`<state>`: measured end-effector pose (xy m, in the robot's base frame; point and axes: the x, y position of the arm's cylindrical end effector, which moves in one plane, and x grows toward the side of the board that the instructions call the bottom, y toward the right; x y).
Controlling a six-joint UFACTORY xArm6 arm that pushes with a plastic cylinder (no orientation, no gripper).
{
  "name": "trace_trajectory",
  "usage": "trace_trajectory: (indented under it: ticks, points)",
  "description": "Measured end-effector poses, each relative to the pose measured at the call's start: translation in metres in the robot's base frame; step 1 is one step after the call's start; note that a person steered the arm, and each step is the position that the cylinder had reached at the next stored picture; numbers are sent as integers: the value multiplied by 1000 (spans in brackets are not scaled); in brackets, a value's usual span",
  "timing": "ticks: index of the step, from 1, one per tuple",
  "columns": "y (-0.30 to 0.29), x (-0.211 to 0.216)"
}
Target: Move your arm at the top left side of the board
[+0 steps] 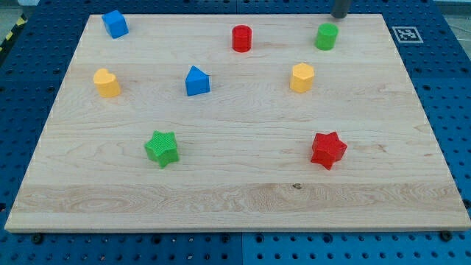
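My tip (339,15) shows at the view's top edge, right of centre, just above and right of the green cylinder (327,36). Only the rod's lowest part is in view. The board's top left corner holds a blue cube (115,23). A red cylinder (241,38) stands at top centre. A yellow heart-shaped block (107,82) lies at the left, a blue house-shaped block (196,81) left of centre, and a yellow hexagonal block (302,76) right of centre. A green star (162,148) and a red star (327,149) lie lower down.
The wooden board (235,199) rests on a blue perforated table (449,88). A black-and-white marker tag (406,34) sits off the board's top right corner.
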<state>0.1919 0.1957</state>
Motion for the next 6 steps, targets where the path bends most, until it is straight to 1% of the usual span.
trace_trajectory:
  ticks: [2, 6]
  points:
    - [-39, 0]
    - [-58, 0]
